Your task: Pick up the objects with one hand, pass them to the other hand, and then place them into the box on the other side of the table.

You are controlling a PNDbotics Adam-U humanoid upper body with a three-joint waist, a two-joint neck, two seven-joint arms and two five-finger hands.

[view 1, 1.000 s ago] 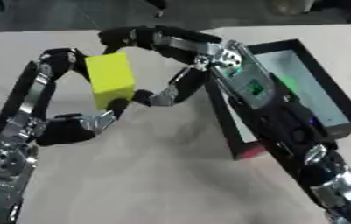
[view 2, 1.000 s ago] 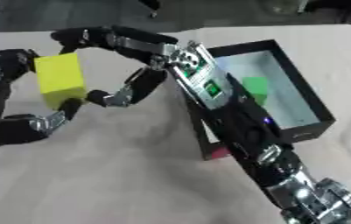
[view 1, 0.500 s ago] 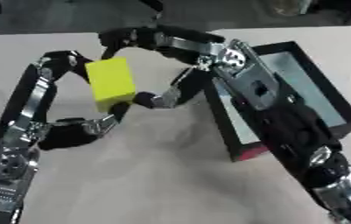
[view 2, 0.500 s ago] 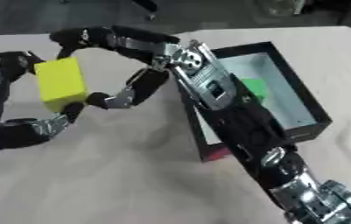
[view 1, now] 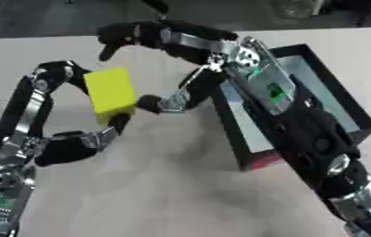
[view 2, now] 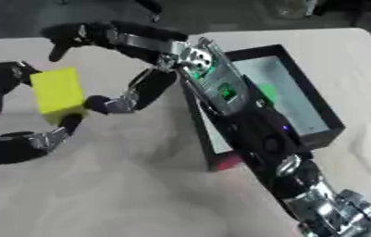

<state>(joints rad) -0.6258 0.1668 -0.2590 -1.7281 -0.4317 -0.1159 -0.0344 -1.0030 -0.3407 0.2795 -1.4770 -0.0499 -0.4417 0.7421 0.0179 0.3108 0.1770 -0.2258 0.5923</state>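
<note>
Left eye view: yellow block (view 1: 113, 95) sits up off the counter (view 1: 164, 194), pinched by the left hand (view 1: 67, 139), with the fingers (view 1: 51, 76) curled over its upper left edge and the thumb tip under its lower right corner. Right hand (view 1: 184, 51) comes in from the box side, its fingers (view 1: 127, 34) arched above the block's top and spread apart from the thumb (view 1: 172, 99), which points in just beside the block's lower right corner, near the left thumb tip; cannot tell if it touches the block. Upper right fingers are clear of the block. Black box (view 2: 318, 109) with a pale inside lies behind the right forearm, well apart from the block, open top up. Something green (view 2: 265, 92) shows inside it, partly hidden by the arm. A red patch (view 2: 229, 162) shows at the box's near corner.
</note>
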